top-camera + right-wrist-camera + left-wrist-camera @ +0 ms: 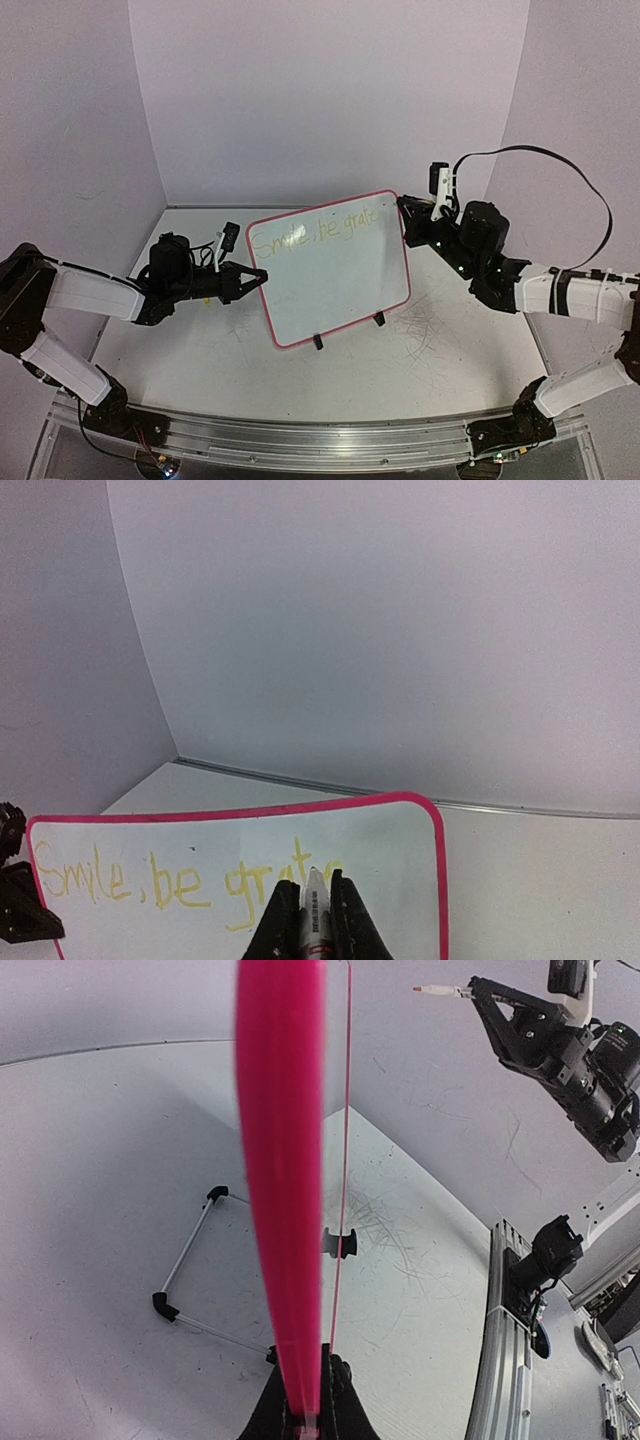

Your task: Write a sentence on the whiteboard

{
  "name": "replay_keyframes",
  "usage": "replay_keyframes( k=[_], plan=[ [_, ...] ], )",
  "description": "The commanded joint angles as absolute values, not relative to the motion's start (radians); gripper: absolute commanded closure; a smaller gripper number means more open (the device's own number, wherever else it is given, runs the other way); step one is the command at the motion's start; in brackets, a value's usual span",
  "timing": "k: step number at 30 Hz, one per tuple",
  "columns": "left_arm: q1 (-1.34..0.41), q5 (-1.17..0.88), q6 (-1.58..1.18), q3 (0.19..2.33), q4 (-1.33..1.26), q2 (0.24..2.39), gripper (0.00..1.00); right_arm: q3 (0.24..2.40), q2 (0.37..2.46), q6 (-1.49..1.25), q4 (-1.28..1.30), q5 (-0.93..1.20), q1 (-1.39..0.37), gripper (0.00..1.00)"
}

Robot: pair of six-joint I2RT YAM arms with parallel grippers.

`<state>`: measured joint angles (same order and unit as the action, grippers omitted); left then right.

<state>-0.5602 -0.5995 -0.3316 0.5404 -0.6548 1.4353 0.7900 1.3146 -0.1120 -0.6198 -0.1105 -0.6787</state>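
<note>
Whiteboard (335, 275) stands on its two black clip feet (347, 331) mid-bench, leaning back so its face meets the overhead view. The left pincer (262, 277) is clamped on the board's left edge, most likely to brace it against the push of writing. The right pincer (405, 225) sits at the top right corner, right by the last letters of the sentence (315, 235).

From the left wrist, the pink frame (280, 1210) runs straight out between the closed jaws, seen edge-on. Beyond it, to the right, the other pincer carries a marker (435, 990) with its tip pointed toward the board. The bench (420, 1290) shows grey scuffs.

From the right wrist, the pincer (312, 920) is shut on the marker barrel, and the nib hovers in front of the yellow line, which reads "Smile, be grat" before the marker hides what follows. I judge the sentence unfinished, with bare white space left toward the right frame
</note>
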Motion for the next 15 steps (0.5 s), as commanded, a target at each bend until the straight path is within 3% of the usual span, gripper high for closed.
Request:
replay_keyframes(
  k=[1,15],
  plan=[
    [-0.551,-0.561,-0.265,0.539,-0.654,1.432,1.0,0.82,1.364,-0.096,-0.647,-0.053,-0.637,1.0],
    [-0.551,-0.549,-0.265,0.532,-0.651,1.414,1.0,0.911,1.464,-0.1,-0.683,-0.118,-0.635,1.0]
  ],
)
